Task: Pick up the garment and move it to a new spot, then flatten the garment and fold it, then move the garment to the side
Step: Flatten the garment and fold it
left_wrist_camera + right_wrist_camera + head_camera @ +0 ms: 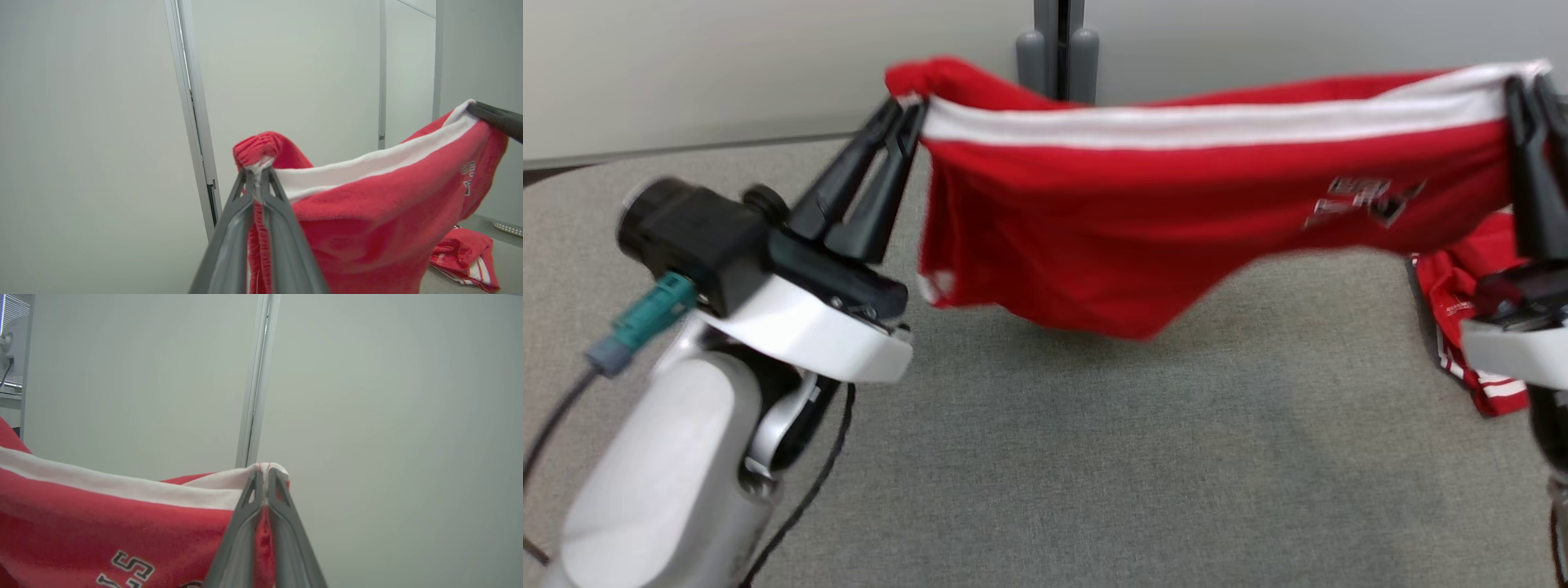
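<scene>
Above the grey felt-covered tabletop (1094,457), the red fleece garment with a white band and printed lettering (1143,229) is held stretched in the air from nine to three o'clock, its banded edge pinched by the tightly closed left gripper (911,110) and the tightly closed right gripper (1531,86). Only a thin fold is caught at each pair of tips, so a corner could be pulled free if the arms were spread further. At four o'clock another red, white-striped garment (1441,302) is seen on the table.
</scene>
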`<state>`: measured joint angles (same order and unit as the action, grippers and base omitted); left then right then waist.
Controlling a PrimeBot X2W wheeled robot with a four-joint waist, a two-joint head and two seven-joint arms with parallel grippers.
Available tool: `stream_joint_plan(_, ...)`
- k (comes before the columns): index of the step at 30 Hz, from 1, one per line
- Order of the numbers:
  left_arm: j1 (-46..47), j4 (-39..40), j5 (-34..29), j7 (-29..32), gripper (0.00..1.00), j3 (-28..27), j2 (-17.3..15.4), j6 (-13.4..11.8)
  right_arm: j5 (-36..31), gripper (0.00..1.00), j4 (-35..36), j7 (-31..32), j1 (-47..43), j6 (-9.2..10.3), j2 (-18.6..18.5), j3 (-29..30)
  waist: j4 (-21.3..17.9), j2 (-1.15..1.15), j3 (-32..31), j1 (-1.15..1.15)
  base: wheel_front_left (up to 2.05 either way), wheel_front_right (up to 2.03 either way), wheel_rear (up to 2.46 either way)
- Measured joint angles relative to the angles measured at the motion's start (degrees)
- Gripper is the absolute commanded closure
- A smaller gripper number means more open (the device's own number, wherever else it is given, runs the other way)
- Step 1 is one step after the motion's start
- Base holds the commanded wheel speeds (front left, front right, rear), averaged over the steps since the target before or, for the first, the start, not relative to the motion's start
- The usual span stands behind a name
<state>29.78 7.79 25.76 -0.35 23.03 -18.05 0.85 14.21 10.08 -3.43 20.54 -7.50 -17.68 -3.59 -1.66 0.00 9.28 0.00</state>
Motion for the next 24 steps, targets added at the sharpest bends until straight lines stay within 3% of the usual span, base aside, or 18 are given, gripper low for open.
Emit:
stream_joint_plan(7,3.96,5.27,2.3,5.14,1.0,-3.48,-1.64,-1.58,-0.29,1.0,5.06,3.01,3.7,0.0,-0.82,2.52,0.24,0.0,-2.64,0.0,0.0,0.0,0.0)
stream_joint_plan(13,5.91,5.63,4.01,8.44,1.0,-5.04,-3.05,-1.94,0.25,1.0,5.37,4.74,5.31,-0.05,-1.12,2.56,0.61,0.0,-3.28,0.0,0.0,0.0,0.0)
stream_joint_plan(19,8.13,2.12,5.6,8.02,1.0,-5.44,-2.36,-1.48,1.79,1.0,2.71,5.88,7.66,-0.07,-0.96,1.88,1.08,0.0,-1.8,0.0,0.0,0.0,0.0)
stream_joint_plan(24,15.18,-4.67,6.05,4.49,1.0,-6.36,-0.31,-0.32,3.64,1.0,-3.25,6.33,16.22,-0.07,-1.19,-0.54,1.25,0.0,1.51,0.0,0.0,0.0,0.0)
